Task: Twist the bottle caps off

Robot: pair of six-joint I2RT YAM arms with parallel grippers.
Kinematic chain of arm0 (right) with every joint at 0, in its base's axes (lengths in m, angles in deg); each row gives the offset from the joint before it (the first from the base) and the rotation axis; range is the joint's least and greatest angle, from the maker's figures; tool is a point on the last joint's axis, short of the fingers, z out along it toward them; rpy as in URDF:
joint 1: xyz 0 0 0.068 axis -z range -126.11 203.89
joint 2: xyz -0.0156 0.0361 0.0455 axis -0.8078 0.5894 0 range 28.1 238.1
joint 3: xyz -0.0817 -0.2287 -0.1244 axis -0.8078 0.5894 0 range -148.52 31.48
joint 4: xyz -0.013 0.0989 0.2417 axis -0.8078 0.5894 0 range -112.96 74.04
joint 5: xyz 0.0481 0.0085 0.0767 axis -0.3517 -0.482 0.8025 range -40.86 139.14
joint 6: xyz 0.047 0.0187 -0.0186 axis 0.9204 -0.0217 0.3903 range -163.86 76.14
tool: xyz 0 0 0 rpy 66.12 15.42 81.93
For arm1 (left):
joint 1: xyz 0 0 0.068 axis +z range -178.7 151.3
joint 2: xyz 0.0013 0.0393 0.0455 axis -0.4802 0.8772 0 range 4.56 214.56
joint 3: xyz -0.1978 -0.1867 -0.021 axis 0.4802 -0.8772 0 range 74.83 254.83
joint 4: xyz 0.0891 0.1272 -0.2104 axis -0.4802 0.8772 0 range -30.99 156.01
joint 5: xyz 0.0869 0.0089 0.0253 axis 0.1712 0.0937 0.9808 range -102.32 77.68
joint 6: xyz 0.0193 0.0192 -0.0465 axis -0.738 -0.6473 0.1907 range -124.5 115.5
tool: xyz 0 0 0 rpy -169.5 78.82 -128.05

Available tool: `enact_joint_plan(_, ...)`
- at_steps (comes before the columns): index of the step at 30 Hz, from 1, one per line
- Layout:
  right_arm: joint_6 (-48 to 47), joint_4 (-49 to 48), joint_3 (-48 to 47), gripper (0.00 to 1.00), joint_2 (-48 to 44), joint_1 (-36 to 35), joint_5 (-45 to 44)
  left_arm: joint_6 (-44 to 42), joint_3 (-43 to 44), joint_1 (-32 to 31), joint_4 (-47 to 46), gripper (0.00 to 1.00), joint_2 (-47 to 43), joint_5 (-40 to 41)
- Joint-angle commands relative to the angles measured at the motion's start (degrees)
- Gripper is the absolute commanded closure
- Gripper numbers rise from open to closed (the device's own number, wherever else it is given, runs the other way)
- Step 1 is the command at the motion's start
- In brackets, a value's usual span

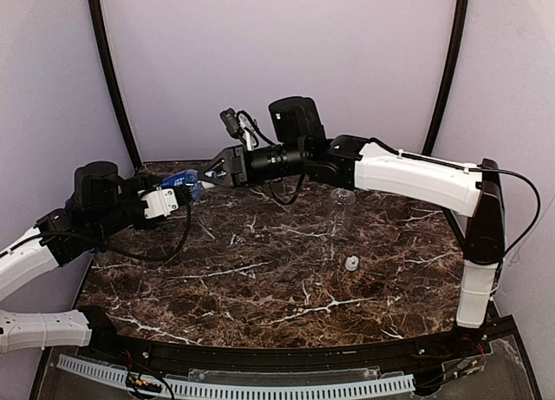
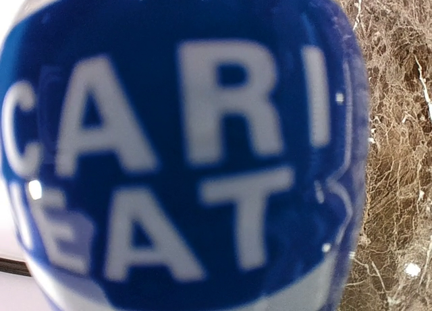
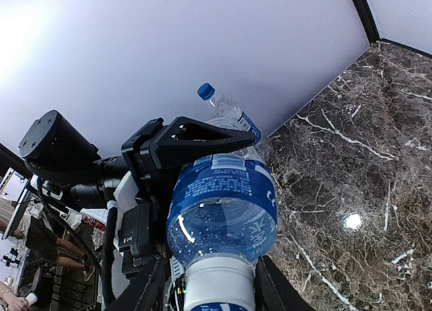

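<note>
Between the fingers of the right pincer (image 1: 208,175) sat a white cap (image 3: 217,284); we could not tell whether they pressed on it. Just beyond the cap ran its labelled bottle (image 3: 223,196), held level above the table (image 1: 260,278), with the left pincer (image 1: 178,192) clamped around the blue wrap. Past both pincers stood a second bottle (image 3: 231,115) wearing a dark blue cap (image 3: 206,90). Well back from the right pincer, beside its arm, we saw a plain bottle (image 1: 342,205) with a loose cap (image 1: 351,263) near it.
</note>
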Motion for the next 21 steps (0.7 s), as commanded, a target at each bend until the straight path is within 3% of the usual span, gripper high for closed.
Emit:
enact_joint_plan(1, 0.55, -3.88, 0.02, 0.61, -0.11, 0.94, 1.1, -1.07, -0.95, -0.47, -1.37, 0.5, -0.75, 0.58)
enact_joint_plan(4, 0.63, -3.86, 0.47, 0.67, -0.35, 1.05, 1.11, -0.6, -0.92, -0.5, -1.6, 0.5, -0.62, 0.66)
enact_joint_plan(14, 0.63, -2.59, 4.18, 0.52, -2.14, 1.0, 0.61, -0.3, -1.12, -0.5, -2.01, 0.5, -0.66, 0.9)
enact_joint_plan(19, -0.09, -2.11, 4.06, 0.7, -2.5, 1.01, -0.02, -0.28, -1.14, -0.5, -2.22, 0.5, -0.66, 0.57)
enact_joint_plan(21, -0.14, -2.09, 3.93, 0.69, -2.5, 1.0, 0.28, -0.4, -1.22, -0.53, -2.19, 0.5, -0.66, 0.74)
